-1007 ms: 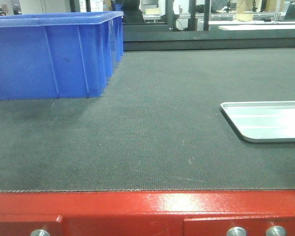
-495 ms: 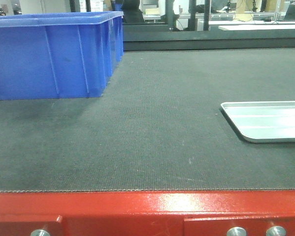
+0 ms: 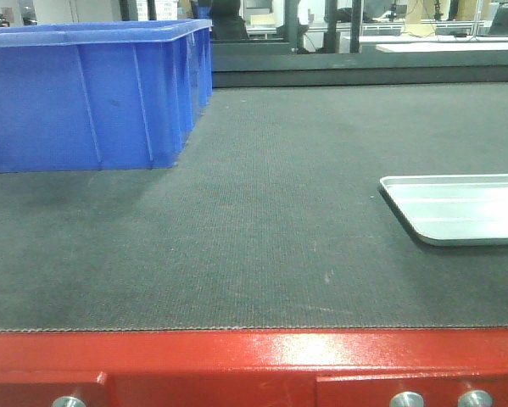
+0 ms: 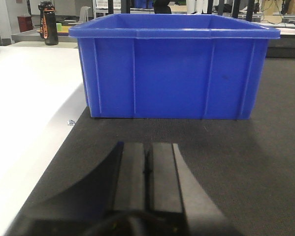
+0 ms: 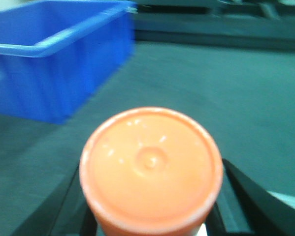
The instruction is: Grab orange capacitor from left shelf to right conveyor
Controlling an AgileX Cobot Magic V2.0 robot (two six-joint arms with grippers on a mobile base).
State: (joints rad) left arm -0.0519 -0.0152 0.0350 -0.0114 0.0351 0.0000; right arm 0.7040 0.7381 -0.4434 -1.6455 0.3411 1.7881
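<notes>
The right end effector (image 5: pixel 154 199) is pinching the small orange cylindrical capacitor (image 5: pixel 151 169) between its black fingers. It is holding the capacitor upright above the dark grey textured conveyor belt (image 3: pixel 262 220), probably so the base can land flat. Only the capacitor's glossy flat top, with a small central dimple, is showing; its side is hidden. A blue plastic bin (image 3: pixel 84 102) is sitting at ten o'clock. The left end effector (image 4: pixel 147 167) is hovering empty, fingers pressed together, apparently out of the way.
</notes>
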